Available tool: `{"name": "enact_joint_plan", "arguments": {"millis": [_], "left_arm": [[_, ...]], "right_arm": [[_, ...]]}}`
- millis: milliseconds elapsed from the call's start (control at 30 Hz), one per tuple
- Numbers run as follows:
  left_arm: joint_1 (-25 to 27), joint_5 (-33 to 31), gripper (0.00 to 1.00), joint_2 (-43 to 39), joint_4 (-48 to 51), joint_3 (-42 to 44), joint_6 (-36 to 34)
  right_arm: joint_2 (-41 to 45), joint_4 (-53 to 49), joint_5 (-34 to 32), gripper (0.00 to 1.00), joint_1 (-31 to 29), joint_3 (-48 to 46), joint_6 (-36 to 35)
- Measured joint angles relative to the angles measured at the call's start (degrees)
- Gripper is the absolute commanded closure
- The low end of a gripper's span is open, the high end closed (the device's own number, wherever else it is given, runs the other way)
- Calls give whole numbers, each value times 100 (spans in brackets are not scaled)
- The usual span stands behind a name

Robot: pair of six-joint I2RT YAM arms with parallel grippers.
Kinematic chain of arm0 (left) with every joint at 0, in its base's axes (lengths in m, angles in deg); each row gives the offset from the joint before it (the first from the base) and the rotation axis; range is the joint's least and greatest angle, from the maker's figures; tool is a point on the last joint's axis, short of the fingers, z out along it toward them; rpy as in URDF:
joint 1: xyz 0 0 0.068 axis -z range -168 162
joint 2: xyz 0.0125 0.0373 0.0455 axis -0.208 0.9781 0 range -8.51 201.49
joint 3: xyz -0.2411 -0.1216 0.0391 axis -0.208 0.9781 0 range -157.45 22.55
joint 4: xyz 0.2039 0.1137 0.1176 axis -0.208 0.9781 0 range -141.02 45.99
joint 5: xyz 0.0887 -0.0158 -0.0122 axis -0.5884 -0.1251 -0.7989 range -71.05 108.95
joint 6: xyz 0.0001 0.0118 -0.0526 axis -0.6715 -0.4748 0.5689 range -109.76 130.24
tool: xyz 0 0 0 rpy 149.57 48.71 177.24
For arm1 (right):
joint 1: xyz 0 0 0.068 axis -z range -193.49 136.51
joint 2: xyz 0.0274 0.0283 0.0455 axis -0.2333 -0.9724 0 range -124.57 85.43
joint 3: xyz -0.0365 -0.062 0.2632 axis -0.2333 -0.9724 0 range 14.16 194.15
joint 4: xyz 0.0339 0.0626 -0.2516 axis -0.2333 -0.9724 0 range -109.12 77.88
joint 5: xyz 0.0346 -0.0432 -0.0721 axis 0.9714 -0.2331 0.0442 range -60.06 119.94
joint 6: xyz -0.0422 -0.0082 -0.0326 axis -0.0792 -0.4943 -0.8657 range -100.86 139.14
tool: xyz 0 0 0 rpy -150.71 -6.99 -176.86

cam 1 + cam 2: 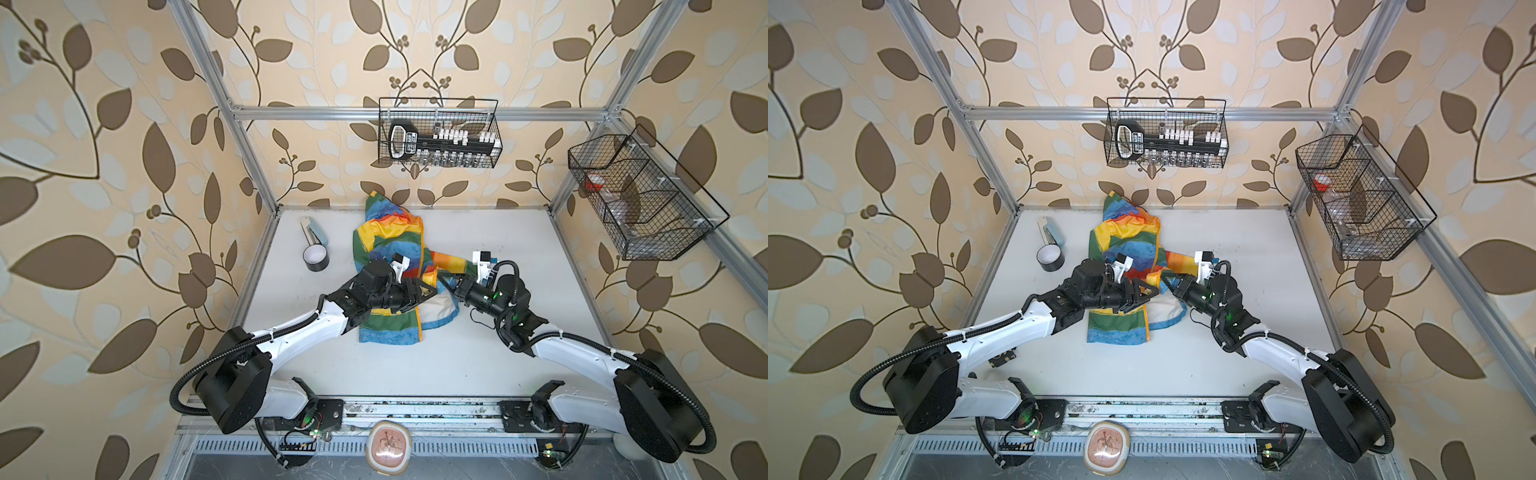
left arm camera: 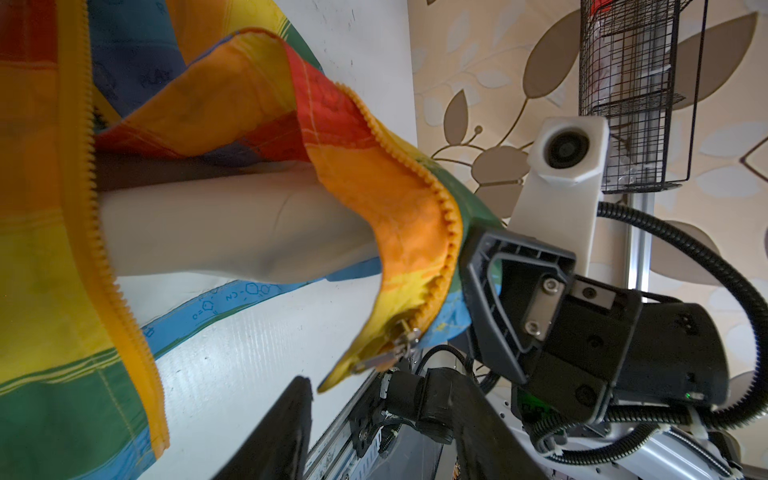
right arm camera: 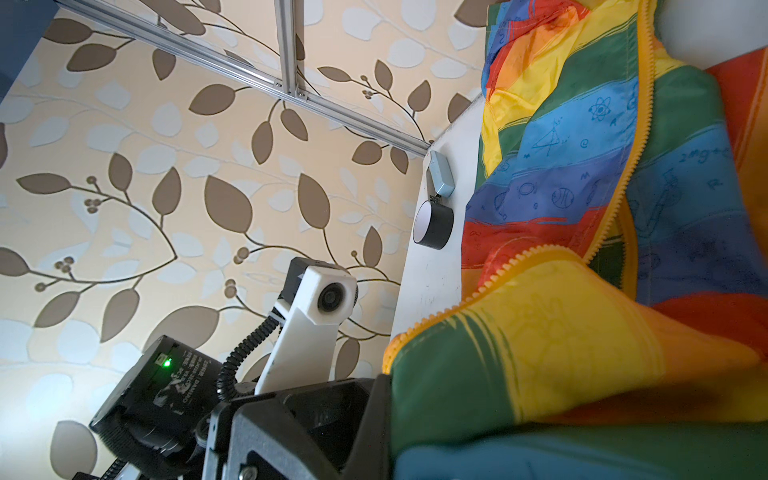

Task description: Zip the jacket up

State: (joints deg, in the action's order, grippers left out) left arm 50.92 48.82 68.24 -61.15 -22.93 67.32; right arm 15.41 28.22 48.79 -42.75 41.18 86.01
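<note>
**Jacket Unzipped; Right Gripper Clamped on Front Edge**

1. Front. Both arms rise from a rail at the near edge of the table and reach in toward its middle.

2. Left gripper. It hovers over the lower left panel of the jacket, beside the zipper line. In the left wrist view its fingers stand moderately apart and hold nothing. The tip of the lifted flap hangs just by the gap.

3. Right gripper. Its jaws are closed on the edge of the right front panel and hold that flap off the table. The left wrist view shows the grip on the green band just behind the zipper teeth.

4. Jacket. It lies in the middle of the table, hem toward the front, hood toward the back wall. The front is open: one half of the zipper runs along the flat left panel, the other along the raised flap, well apart. The slider sits at the bottom end of the raised half. White lining shows under the flap.

5. Behind. A tape roll and a small grey-blue box lie left of the jacket. A wire basket hangs on the back frame, a second basket on the right frame.
</note>
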Motion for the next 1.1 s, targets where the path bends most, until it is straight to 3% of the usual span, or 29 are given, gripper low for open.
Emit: {"name": "enact_joint_plan", "arguments": {"millis": [333, 1100], "left_arm": [[-2, 20, 42, -404, 240, 0, -9], [-39, 127, 45, -114, 129, -168, -59]], "right_arm": [[0, -28, 0, 100, -7, 2, 0], [0, -17, 0, 100, -114, 22, 114]]}}
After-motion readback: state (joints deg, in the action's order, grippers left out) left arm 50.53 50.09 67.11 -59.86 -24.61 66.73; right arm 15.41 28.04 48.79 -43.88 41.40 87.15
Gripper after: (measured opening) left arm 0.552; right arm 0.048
